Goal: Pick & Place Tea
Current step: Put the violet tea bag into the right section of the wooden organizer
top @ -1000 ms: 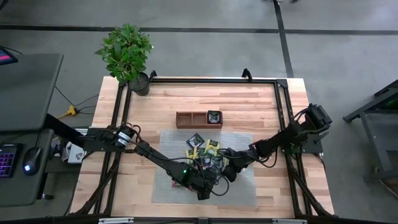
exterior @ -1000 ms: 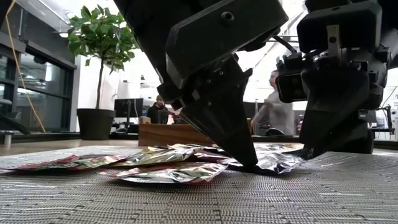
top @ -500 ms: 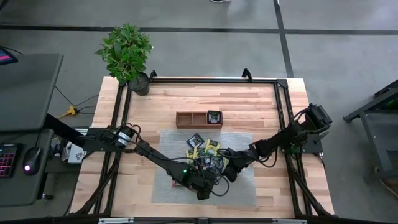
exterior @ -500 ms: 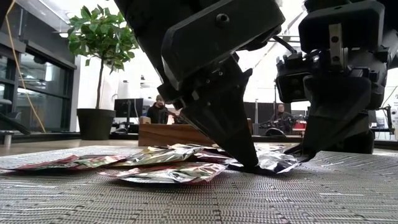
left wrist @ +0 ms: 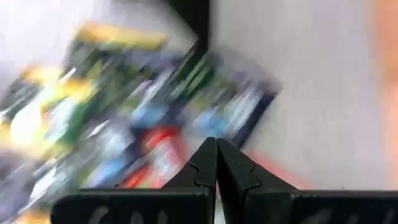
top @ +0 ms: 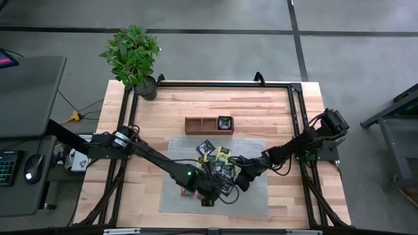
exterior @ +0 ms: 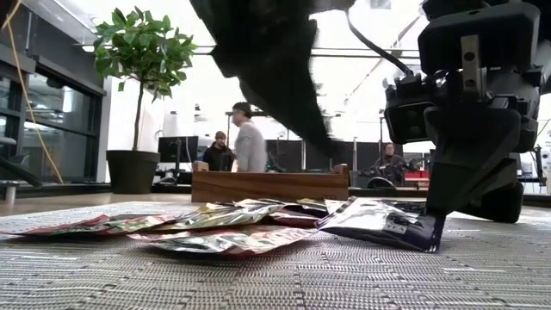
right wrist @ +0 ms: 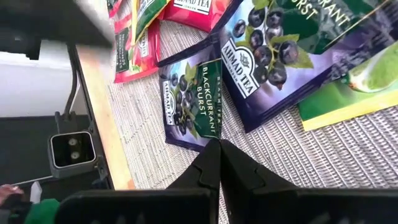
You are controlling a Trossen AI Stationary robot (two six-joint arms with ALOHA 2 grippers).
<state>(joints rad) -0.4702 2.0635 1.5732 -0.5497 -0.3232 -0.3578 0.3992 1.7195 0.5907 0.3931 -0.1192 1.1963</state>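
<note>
Tea sachets (top: pixel 215 163) lie heaped on the grey mat (top: pixel 255 196) at the middle of my bench (top: pixel 261 108), red, yellow, green and dark wrappers overlapping one another, and one more sachet sits in the end compartment of the wooden tray (top: pixel 199 125) just beyond the mat. I have both arms reaching in over the heap from opposite sides. My right hand (right wrist: pixel 217 147) is clenched, its two fingers pressed tip to tip on the near edge of a dark blackcurrant sachet (right wrist: pixel 191 102), and in the low view that sachet (exterior: pixel 385 224) tilts up at the corner under the hand (I cannot tell whether it is truly pinched or only pressed). My left hand (left wrist: pixel 216 144) is clenched too, fingers closed on nothing that I can see, raised above the blurred heap with its tip off the mat in the low view (exterior: pixel 323 146). A potted plant (top: pixel 134 55) stands at the bench's far left corner, and people (exterior: pixel 249 138) show in the room behind.
</note>
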